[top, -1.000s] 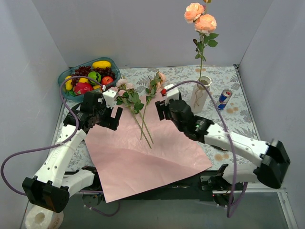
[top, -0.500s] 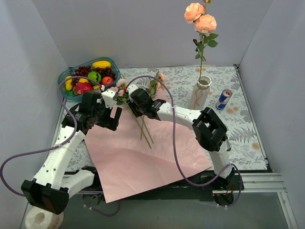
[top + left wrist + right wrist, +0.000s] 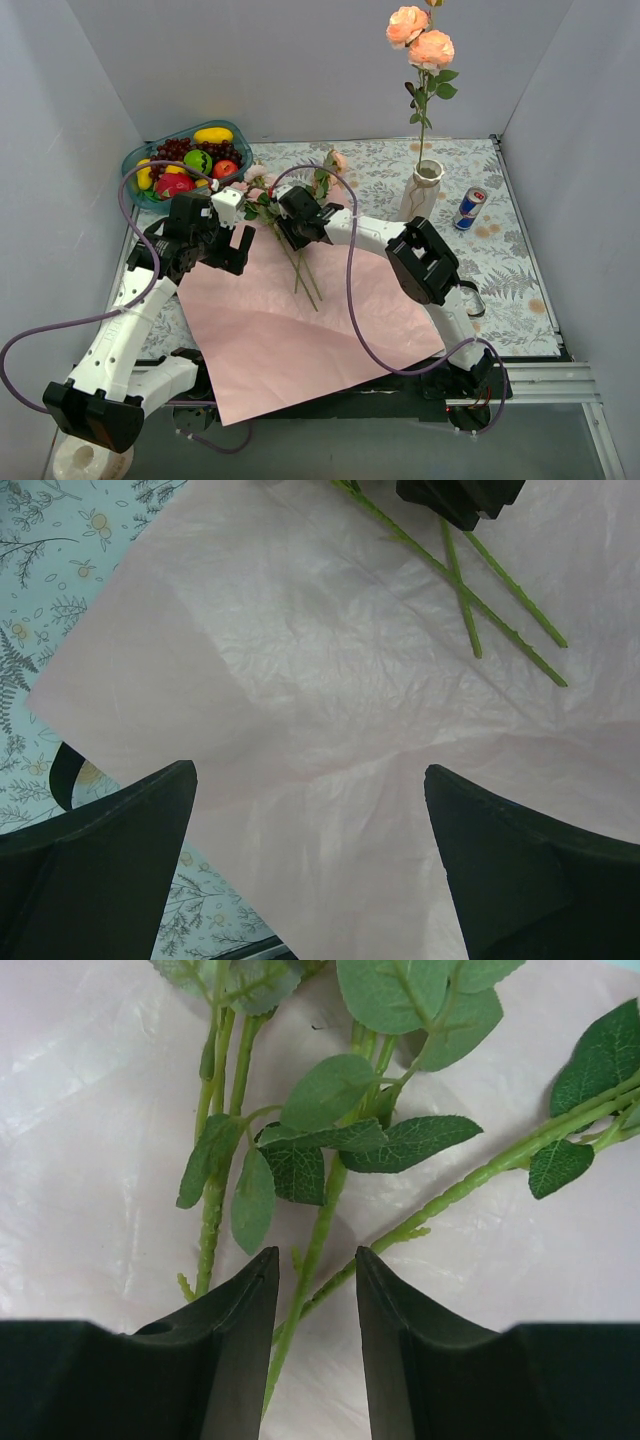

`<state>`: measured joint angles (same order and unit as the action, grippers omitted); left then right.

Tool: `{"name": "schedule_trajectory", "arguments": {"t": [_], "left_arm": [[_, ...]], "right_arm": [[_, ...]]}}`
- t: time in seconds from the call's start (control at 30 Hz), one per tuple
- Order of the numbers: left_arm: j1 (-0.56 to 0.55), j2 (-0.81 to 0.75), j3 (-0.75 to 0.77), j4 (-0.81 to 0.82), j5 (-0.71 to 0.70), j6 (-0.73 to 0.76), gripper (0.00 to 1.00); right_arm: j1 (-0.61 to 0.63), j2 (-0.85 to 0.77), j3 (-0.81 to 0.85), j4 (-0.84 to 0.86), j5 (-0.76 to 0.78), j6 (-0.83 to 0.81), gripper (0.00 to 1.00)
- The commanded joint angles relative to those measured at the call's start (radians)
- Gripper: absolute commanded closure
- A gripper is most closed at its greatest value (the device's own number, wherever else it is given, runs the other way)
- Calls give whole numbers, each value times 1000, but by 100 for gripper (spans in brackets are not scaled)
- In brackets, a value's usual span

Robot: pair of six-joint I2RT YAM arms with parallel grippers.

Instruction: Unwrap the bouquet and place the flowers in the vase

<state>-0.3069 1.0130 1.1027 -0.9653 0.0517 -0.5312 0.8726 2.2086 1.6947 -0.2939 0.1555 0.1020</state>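
The lilac-pink wrapping paper [image 3: 300, 320] lies spread flat on the table. On its far edge lie several flowers [image 3: 300, 265], their pink blooms [image 3: 262, 176] pointing away. My right gripper [image 3: 288, 225] is down on them; in the right wrist view it [image 3: 317, 1255] stands open and narrow, with thin green stems [image 3: 325, 1215] between the fingers and a gap on each side. My left gripper [image 3: 228, 250] hovers wide open over the paper [image 3: 300, 680], holding nothing. The white vase [image 3: 421, 195] stands at the back right with two peach roses [image 3: 420, 38] in it.
A teal bowl of fruit [image 3: 185, 160] sits at the back left, close behind the left gripper. A red-and-blue can [image 3: 470, 208] stands right of the vase. Grey walls close in three sides. The right arm's purple cable [image 3: 352, 300] loops over the paper.
The right arm has swung left from near the vase to the stems on the paper, and its jaws have narrowed around them. The left arm has barely moved.
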Motion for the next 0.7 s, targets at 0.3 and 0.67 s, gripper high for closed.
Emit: {"name": "schedule_trajectory", "arguments": {"t": [0.3,0.67], "left_arm": [[0,-27,-10,8,-6,25,2],[0,-22,-40,23,-7,36,2]], "right_arm": [[-14,92,151,-7,-42,-38,55],[-50,160,232,-30,-68,-22,61]]}}
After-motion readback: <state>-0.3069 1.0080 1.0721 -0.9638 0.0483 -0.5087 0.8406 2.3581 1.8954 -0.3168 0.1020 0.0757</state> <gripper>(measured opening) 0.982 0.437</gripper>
